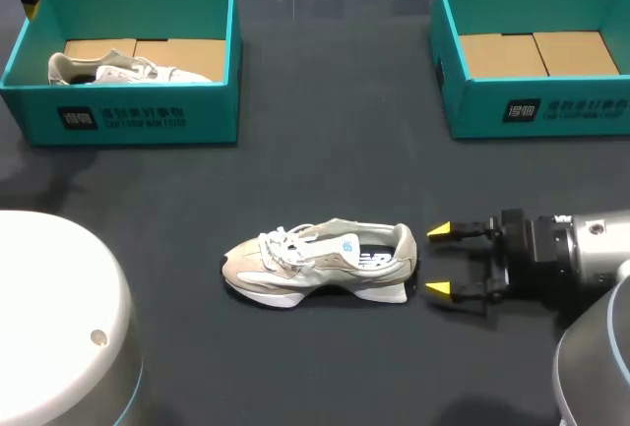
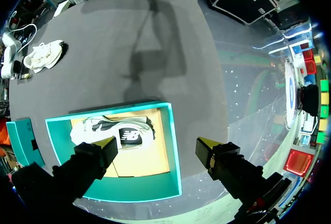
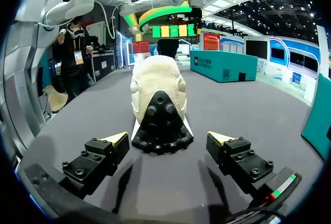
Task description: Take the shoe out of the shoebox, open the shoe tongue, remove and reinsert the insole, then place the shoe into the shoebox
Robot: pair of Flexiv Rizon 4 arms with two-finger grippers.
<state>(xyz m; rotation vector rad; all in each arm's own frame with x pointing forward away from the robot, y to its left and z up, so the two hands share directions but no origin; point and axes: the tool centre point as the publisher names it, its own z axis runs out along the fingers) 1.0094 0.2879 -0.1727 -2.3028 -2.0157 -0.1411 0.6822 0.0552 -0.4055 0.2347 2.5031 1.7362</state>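
Firstly, head view. Found two teal shoeboxes at the far side of the counter (image 1: 325, 160), well apart. Recorded the left shoebox (image 1: 118, 116) as holding a pale boxed shoe (image 1: 123, 70) lying on a brown cardboard liner (image 1: 187, 52). Recorded the right shoebox (image 1: 536, 111) as showing a like liner across its floor. Located the loose shoe (image 1: 320, 261) near the middle of the counter, upright on its sole, toe toward the left side, heel toward the right tool (image 1: 439, 261). Noted that tool lying low over the counter with fingers spread wide, yellow tips just short of the heel, gripping nothing.

Next, left wrist view. Observed the left tool (image 2: 158, 145) above the left shoebox (image 2: 173, 146), looking down into it, fingers wide apart with nothing held. Placed one finger over the box's interior and the other beyond its wall, over the counter's edge. Confirmed the boxed shoe (image 2: 119, 133) inside on the liner, near the first finger. Sighted the loose shoe (image 2: 44, 54) far off across the counter, and a corner of the right shoebox (image 2: 20, 141) partly in view.

Lastly, right wrist view. Found the loose shoe (image 3: 158, 94) directly ahead of the right tool (image 3: 168, 137), heel and black sole end facing it, in line with the gap between the fingers (image 3: 106, 149). Judged both fingers apart from the shoe. Logged the tool as wide open and unloaded. Marked the left shoebox (image 3: 222, 64) beyond the shoe, and a wall of the right shoebox (image 3: 323, 115) close beside the tool.
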